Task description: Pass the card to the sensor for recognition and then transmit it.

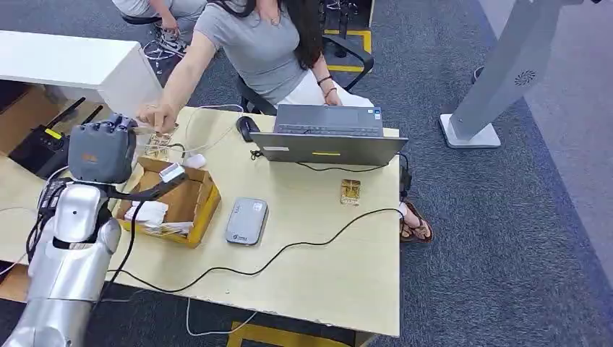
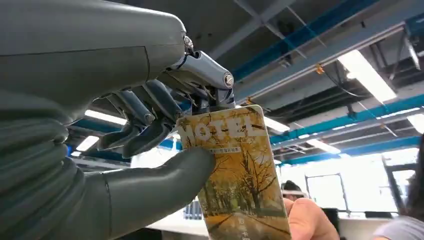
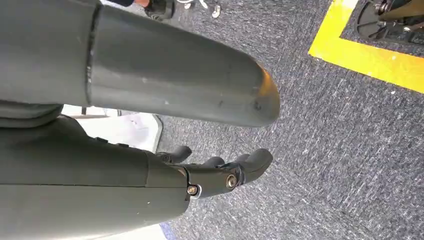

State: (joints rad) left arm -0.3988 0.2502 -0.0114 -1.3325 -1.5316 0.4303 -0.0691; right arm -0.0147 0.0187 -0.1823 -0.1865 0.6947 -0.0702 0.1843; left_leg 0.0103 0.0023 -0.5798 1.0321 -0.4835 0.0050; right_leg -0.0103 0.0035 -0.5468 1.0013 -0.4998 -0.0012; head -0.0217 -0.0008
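Observation:
My left hand (image 1: pixel 101 152) is raised over the table's left end and pinches a yellow card (image 2: pixel 235 170) printed "HOTEL" between thumb (image 2: pixel 165 185) and fingers (image 2: pixel 150 115). In the head view the card (image 1: pixel 147 131) shows as a thin edge between my hand and a person's hand (image 1: pixel 157 116). That person's hand (image 2: pixel 307 220) is at the card's far end. The grey flat sensor (image 1: pixel 246 221) lies on the table to the right of my hand. My right hand (image 3: pixel 220 172) hangs over the carpet, fingers apart, holding nothing.
A cardboard box (image 1: pixel 201 210) with papers sits under my left hand. An open laptop (image 1: pixel 327 137), a mouse (image 1: pixel 247 127), a second small card (image 1: pixel 350 191) and a black cable (image 1: pixel 289 246) lie on the table (image 1: pixel 347 282). The person sits behind the far edge.

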